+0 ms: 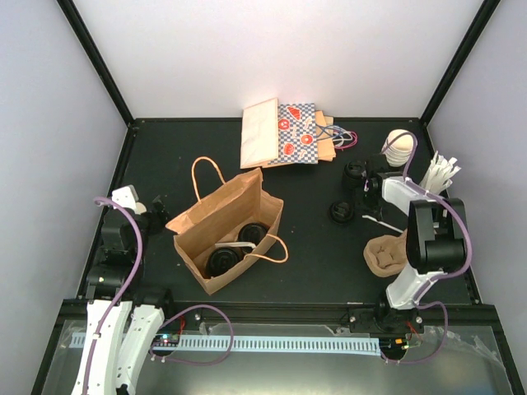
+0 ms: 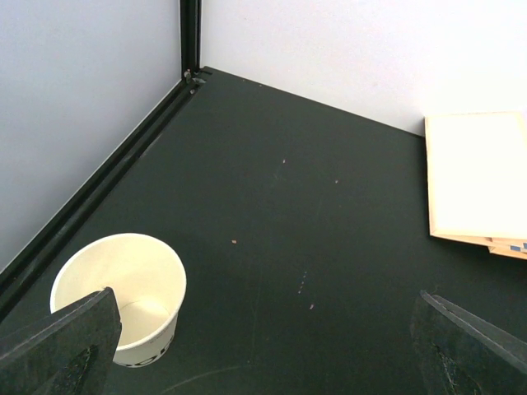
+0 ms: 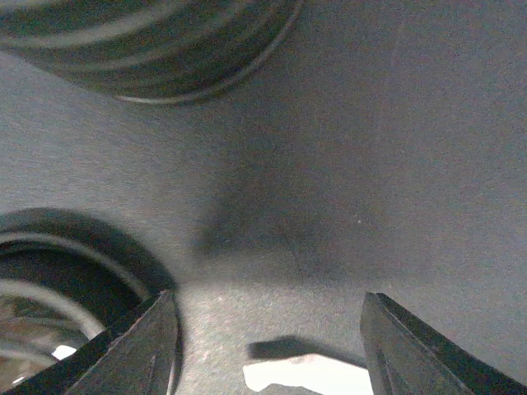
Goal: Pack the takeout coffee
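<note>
An open brown paper bag (image 1: 200,220) stands left of centre. Two round black lids (image 1: 222,262) (image 1: 253,233) show inside it; the cups under them are hidden from above. My left gripper (image 2: 263,354) is open at the table's left edge, over bare mat. A lidless cream paper cup (image 2: 119,296) stands by its left finger. My right gripper (image 3: 268,346) hangs low at the right rear of the table (image 1: 362,188), open with nothing between its fingers. A black ribbed cup stands ahead of it (image 3: 165,41) and a black lid shows beside its left finger (image 3: 49,271).
Flat paper bags (image 1: 280,133) lie at the back. A stack of cream cups (image 1: 398,146) and white stirrers (image 1: 440,173) sit at the right rear. A brown pulp carrier (image 1: 385,253) lies by the right arm. A white stirrer (image 3: 305,374) lies by the right gripper.
</note>
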Robot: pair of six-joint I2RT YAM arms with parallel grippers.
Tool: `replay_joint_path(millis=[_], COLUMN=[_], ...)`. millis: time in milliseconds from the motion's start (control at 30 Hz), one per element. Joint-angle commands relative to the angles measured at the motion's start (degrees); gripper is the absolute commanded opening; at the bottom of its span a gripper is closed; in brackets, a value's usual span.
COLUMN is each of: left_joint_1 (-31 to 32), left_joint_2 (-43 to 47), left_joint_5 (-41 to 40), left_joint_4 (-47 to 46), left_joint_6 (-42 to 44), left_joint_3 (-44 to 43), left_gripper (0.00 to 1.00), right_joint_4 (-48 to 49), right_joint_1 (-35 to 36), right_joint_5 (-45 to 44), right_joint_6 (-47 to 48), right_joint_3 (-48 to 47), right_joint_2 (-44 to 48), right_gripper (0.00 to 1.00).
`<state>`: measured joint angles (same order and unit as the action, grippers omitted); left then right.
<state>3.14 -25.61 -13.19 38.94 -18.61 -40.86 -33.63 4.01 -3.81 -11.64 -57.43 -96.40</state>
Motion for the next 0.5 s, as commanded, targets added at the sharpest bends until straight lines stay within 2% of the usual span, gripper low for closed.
replay_joint_path(millis=[0,167,233,300,333,467], left_joint_1=[0.38,0.38,0.38,0.38,0.38,0.37], left_joint_2=[-0.04,-0.01,0.03,0.03,0.04,0.04], left_joint_5=[0.8,0.71,0.56,0.45,0.45,0.53], left_joint_4=[-1.42,-1.43,-1.41,-1.41,-1.42,-1.44], left_joint_6=[0.79,0.84,0.94,0.88,0.86,0.87], left_joint_3=[-0.01,0.04,0.02,0.08,0.09,0.11], left_gripper=[0.99,0.99,0.99,0.99,0.99,0.99], right_joint_4=[-0.13,0.33,-0.08,-0.66,-0.41,1.42], right_joint_1=[0.01,-0.01,0.02,0.11,0.16,0.2], right_joint_5=[-3.01,-3.57,-2.94,-1.7,-0.57,3.11], right_joint_6=[1.2,1.11,0.71,-0.83,-1.58,-3.39], right_joint_3=[-1.56,-1.67,-1.26,-0.59,0.26,4.43], right_joint_2=[-3.99,-5.9,-6.39,-6.46,-6.13,-1.72], right_gripper=[0.65,0.62,0.56,0.42,0.39,0.39])
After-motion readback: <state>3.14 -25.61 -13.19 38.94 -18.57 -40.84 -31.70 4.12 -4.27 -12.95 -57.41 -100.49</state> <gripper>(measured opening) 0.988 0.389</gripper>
